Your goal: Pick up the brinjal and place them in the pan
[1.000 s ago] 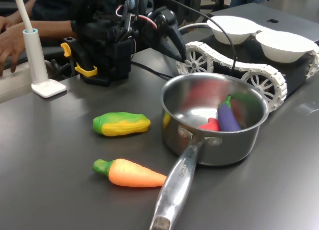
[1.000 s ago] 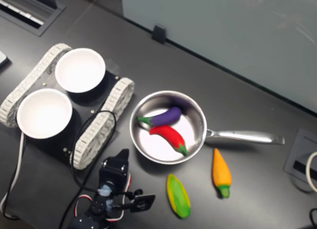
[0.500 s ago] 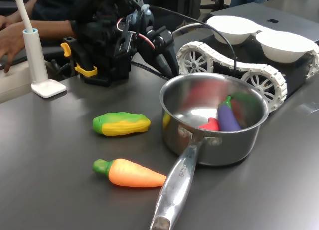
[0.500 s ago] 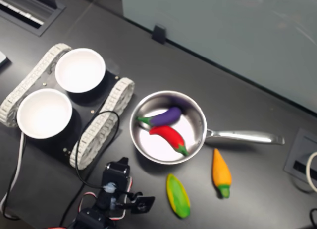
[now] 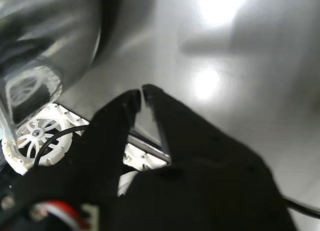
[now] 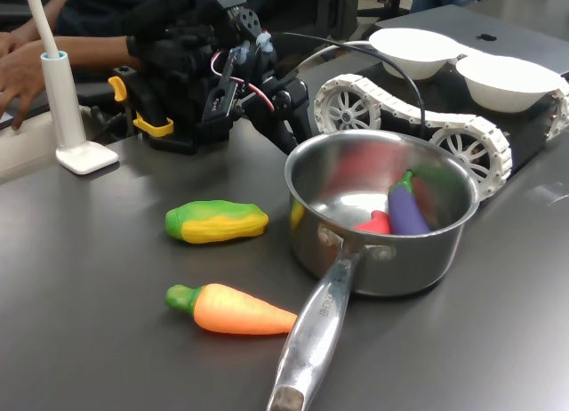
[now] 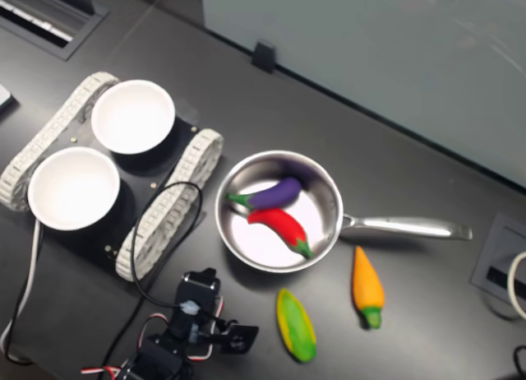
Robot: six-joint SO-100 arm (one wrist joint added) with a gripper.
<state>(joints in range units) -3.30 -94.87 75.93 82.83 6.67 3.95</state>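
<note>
Glossy purple brinjal (image 7: 275,193) is seen lying inside the shiny steel pan (image 7: 325,185), beside a red chilli (image 7: 283,229). The black hand (image 5: 141,94), nearly closed and empty, is held over the matte grey counter (image 6: 89,278).

Arm (image 6: 209,82): black plastic body, yellow clamp bits at base, red/white wires exposed, black cable looped off. Pincer (image 5: 140,98): matte black, tapered.

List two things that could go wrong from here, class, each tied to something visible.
The black cable loops over the white tracked wheel beside the arm; it could snag as the arm moves. The gripper, empty with jaws nearly together, sits close to the pan rim; a swing could nudge the pan holding the brinjal.
</note>
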